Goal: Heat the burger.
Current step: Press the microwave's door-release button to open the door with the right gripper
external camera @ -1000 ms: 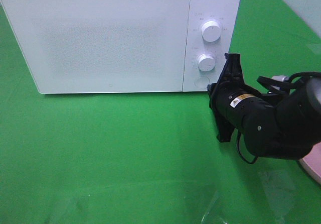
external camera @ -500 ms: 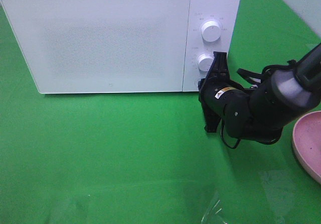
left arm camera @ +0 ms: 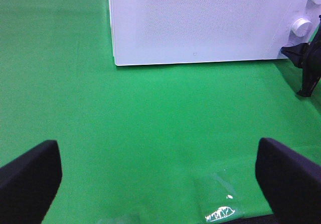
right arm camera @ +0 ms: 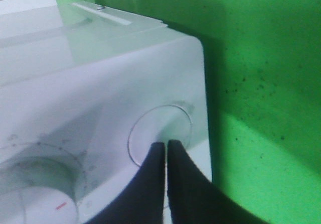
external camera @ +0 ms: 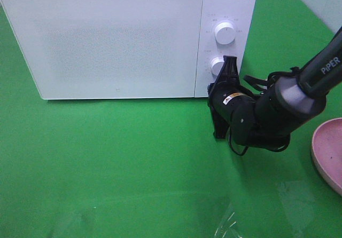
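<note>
Green table — white microwave and pink plate on it

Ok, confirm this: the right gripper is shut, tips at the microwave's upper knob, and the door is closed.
Not the upper knob. The right wrist view shows the shut right gripper with its tips at the round button below the lower knob. The microwave door is closed.

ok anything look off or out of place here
Nothing spilled or damaged. The microwave has its door shut, with the shut right hand at its round button. Two small oddities: a crinkled patch of clear film on the near green cloth, and no burger in any view; the pink plate looks bare.
</note>
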